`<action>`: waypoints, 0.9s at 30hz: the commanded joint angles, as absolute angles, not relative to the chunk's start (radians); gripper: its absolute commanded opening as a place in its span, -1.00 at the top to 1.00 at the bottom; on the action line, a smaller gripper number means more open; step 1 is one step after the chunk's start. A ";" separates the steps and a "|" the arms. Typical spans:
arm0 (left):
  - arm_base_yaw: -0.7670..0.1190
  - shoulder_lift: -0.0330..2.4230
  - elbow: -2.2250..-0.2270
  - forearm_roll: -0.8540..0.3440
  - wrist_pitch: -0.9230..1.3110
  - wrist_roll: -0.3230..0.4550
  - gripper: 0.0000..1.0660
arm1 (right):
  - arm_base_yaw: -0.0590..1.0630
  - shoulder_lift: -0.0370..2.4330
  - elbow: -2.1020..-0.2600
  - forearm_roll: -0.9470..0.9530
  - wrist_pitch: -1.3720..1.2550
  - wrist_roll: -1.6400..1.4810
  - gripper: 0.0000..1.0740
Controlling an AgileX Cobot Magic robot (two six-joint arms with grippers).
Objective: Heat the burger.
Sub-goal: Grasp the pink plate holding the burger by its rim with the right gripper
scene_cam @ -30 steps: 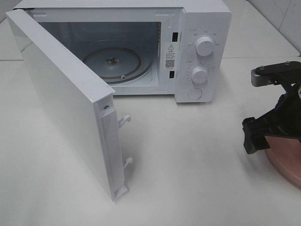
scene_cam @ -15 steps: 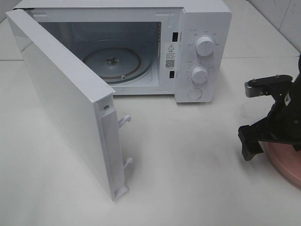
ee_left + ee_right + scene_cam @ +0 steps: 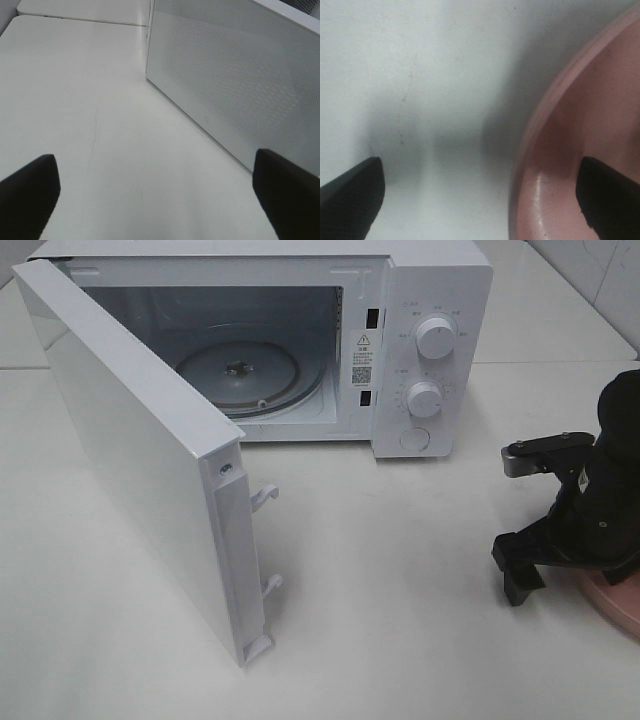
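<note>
The burger is out of view in every frame. My right gripper (image 3: pixel 566 580) hangs low at the table's right edge, pointing down and open. In the right wrist view the right gripper (image 3: pixel 480 200) straddles the rim of a pink plate (image 3: pixel 580 150): one fingertip (image 3: pixel 351 192) is over bare table, the other over the plate's inside. Only the plate's edge (image 3: pixel 618 606) shows past the arm from above. My left gripper (image 3: pixel 160 195) is open, high over the table, facing the outer face of the microwave door (image 3: pixel 235 80). It does not appear in the high view.
The white microwave (image 3: pixel 430 340) stands at the back with its door (image 3: pixel 140 450) swung wide toward the front left. Its glass turntable (image 3: pixel 238 375) is bare. Two knobs (image 3: pixel 436 337) sit on the right panel. White tabletop (image 3: pixel 400 570) lies between the door and the right arm.
The right arm has dropped and shifted slightly left, bringing its gripper lower over the plate's edge. The microwave and door are unmoved.
</note>
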State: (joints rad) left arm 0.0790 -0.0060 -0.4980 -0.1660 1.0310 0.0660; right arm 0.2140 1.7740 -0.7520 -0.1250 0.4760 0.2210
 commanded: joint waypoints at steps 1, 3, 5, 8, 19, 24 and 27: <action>0.081 -0.023 -0.496 -0.169 1.029 0.062 -0.88 | 0.210 1.794 -0.756 -0.134 0.476 0.220 -0.71; 0.081 -0.023 -0.496 -0.169 1.029 0.062 -0.88 | 0.210 1.794 -0.756 -0.136 0.475 0.220 -0.70; 0.081 -0.023 -0.496 -0.169 1.029 0.062 -0.88 | 0.210 1.794 -0.756 -0.142 0.474 0.220 -0.65; 0.081 -0.023 -0.496 -0.169 1.029 0.062 -0.88 | 0.210 1.794 -0.756 -0.146 0.476 0.222 -0.46; 0.081 -0.023 -0.496 -0.169 1.029 0.062 -0.88 | 0.210 1.794 -0.756 -0.215 0.478 0.287 0.55; 0.081 -0.023 -0.496 -0.169 1.029 0.062 -0.88 | 0.210 1.794 -0.756 -0.226 0.468 0.316 0.91; 0.081 -0.023 -0.496 -0.169 1.029 0.062 -0.88 | 0.210 1.794 -0.756 -0.226 0.468 0.317 1.00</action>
State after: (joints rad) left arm 0.0790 -0.0060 -0.4980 -0.1660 1.0310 0.0660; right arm 0.2130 1.7890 -0.7580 -0.2430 0.4840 0.3010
